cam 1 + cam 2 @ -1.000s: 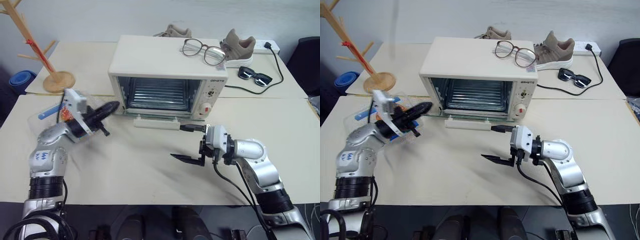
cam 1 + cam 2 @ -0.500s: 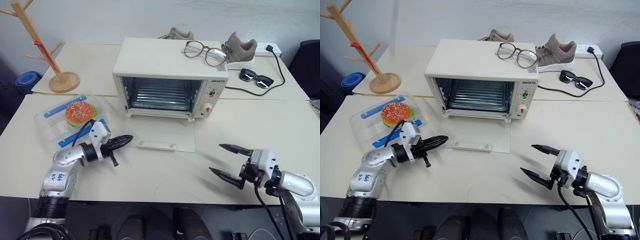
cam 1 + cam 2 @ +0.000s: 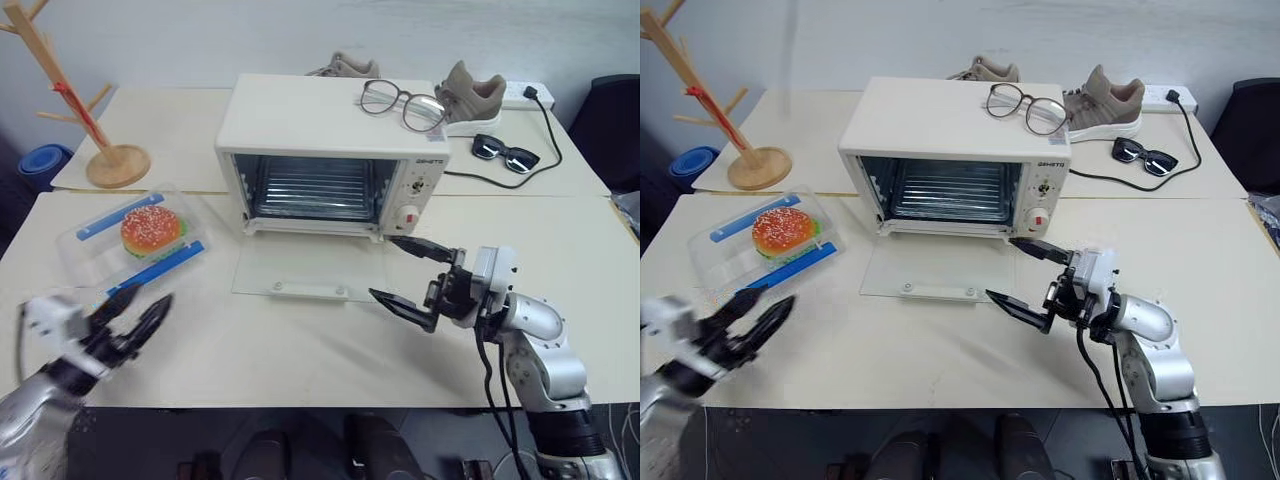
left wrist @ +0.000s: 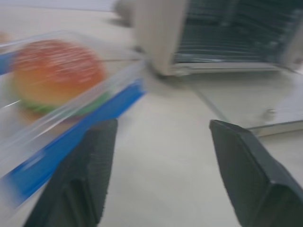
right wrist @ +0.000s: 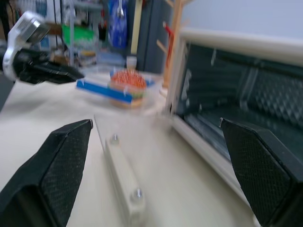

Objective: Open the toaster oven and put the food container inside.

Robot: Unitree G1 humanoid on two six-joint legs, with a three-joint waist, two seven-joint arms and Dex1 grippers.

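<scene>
The food container (image 3: 130,240), a clear rectangular plastic box with blue clip strips and a sesame-bun burger showing through it, is sitting on the cream surface (image 3: 300,350) to the left of the toaster oven (image 3: 335,150), apart from it. That boxy cream-white oven is standing with its glass door (image 3: 310,270) lying flat on the surface, so I am reading the opening step as done and the wire-racked cavity as ready. I am holding my left claw (image 3: 135,312) low, just in front of the container, its black fingers spread wide, lined up with the box's near blue strip. My right claw (image 3: 410,272) is hovering at the door's right corner, fingers spread and gripping nothing, keeping the way in clear.
</scene>
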